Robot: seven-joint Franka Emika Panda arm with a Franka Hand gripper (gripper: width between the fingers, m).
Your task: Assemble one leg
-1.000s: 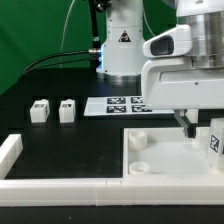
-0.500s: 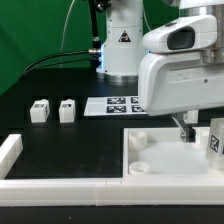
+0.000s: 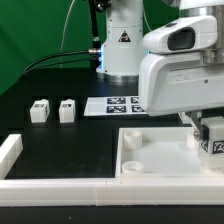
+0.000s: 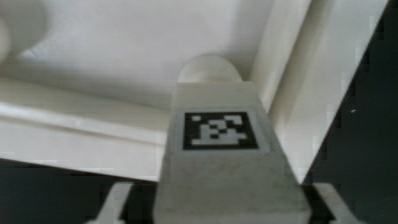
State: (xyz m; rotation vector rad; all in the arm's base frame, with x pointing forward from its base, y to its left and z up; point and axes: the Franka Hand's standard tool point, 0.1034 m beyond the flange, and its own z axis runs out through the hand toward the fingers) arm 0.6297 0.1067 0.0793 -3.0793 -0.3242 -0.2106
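1. White plastic leg, bearing a black-and-white tag, stands in the panel's corner socket, held by the gripper, at that panel's edge on the exterior view's right.
2. Jaws pinch the leg from both sides. In the wrist view the fingers flank the post, and its tag faces the camera.
3. The leg's far end sits in the panel's rounded corner socket, just beside the raised rim.
4. The panel lies flat on the black table, toward the exterior view's right.
5. Two spare legs stand side by side on the exterior view's left, well apart from the panel.
6. The marker board lies flat between the spare legs and the arm.
7. A white rail runs along the table's front edge.
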